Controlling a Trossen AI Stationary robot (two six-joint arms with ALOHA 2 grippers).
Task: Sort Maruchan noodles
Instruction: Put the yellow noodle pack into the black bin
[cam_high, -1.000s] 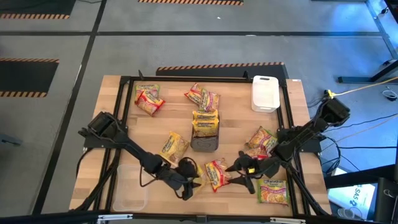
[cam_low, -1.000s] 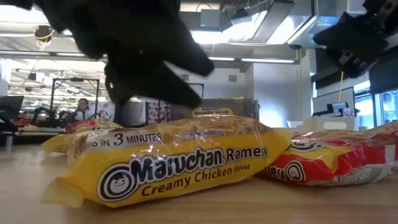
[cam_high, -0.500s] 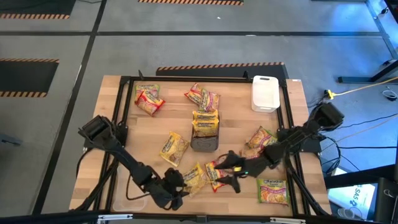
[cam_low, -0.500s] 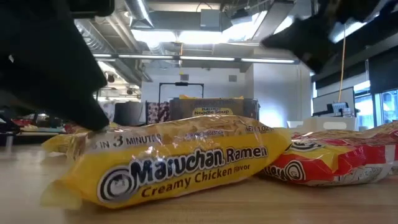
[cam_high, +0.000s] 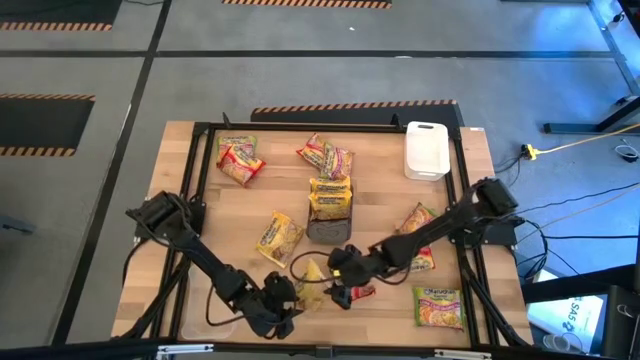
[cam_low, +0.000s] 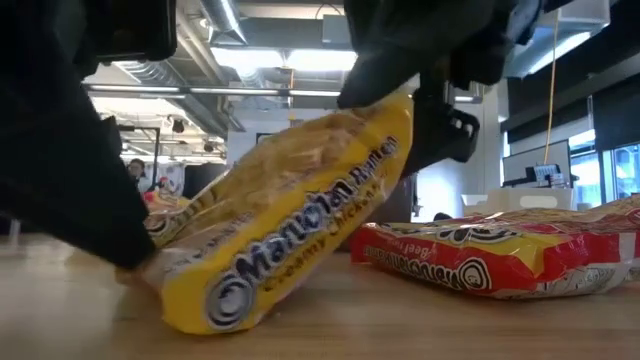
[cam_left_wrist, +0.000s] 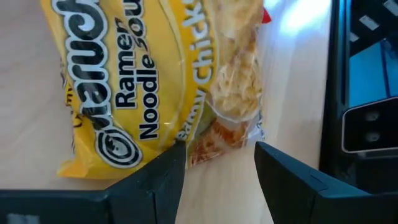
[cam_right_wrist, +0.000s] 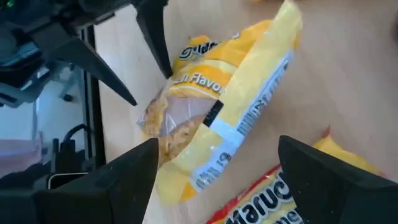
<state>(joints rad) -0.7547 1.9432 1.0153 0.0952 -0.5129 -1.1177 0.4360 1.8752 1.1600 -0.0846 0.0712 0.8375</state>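
Note:
A yellow Creamy Chicken packet (cam_high: 312, 271) stands tipped near the table's near edge: its low end (cam_low: 190, 300) is on the wood, its other end is raised. My left gripper (cam_high: 283, 301) is open at the low end, with the packet's corner (cam_left_wrist: 217, 134) just ahead of its fingers. My right gripper (cam_high: 338, 272) is open, and its fingers straddle the raised packet (cam_right_wrist: 230, 124). A red packet (cam_high: 358, 292) lies flat beside it. My left gripper's open fingers (cam_left_wrist: 158, 183) stand on either side of the packet's low corner; I cannot tell whether they touch it. My right gripper meets the packet's raised end (cam_low: 395, 110) from the table's right side. The gripper's own body hides the place of contact. The packet tilts, with its low end on the table.
A dark tray (cam_high: 330, 228) at mid-table holds yellow packets (cam_high: 330, 193). A white tray (cam_high: 427, 150) sits far right, a clear tray (cam_high: 208, 316) near left. Other packets lie at far left (cam_high: 240, 158), far centre (cam_high: 326, 155), centre left (cam_high: 280, 236), right (cam_high: 418, 222) and near right (cam_high: 440, 305).
My right gripper has moved toward the table's left, along the near side, up to the yellow packet. The packet, flat a second ago, is now tipped up: its right end has risen and its left end has stayed on the table. My left gripper has drawn back toward the near-left corner.

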